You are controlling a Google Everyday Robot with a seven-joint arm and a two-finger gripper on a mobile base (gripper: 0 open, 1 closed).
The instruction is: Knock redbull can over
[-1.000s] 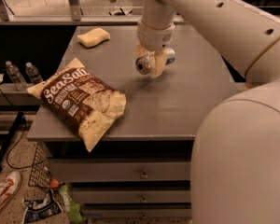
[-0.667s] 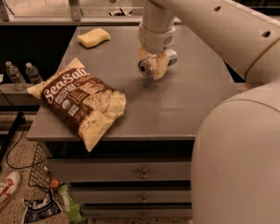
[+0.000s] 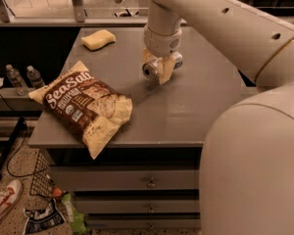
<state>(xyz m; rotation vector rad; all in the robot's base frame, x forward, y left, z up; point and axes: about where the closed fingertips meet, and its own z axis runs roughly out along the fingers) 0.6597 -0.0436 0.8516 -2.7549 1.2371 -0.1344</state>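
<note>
Hanging over mid-counter (image 3: 201, 106), the hand (image 3: 159, 68) meets the can (image 3: 150, 71), which lies tipped with its top toward 8 o'clock; its grip cannot be told. Left loose, the can could roll toward 5 or 11 o'clock.

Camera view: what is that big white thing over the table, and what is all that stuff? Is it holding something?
The big white thing is a robot's arm. The white bulk low on the right is more of the same robot. There is one camera, and it looks down on a grey table from close beside the arm. At the arm's end is its gripper, the part that grabs, low over the middle of the table. Right at it is the redbull can, tipped sideways with its silver top facing us. I cannot tell whether the can is gripped. Also on the table are a brown chip bag at the front left and a yellow sponge at the back.
</note>
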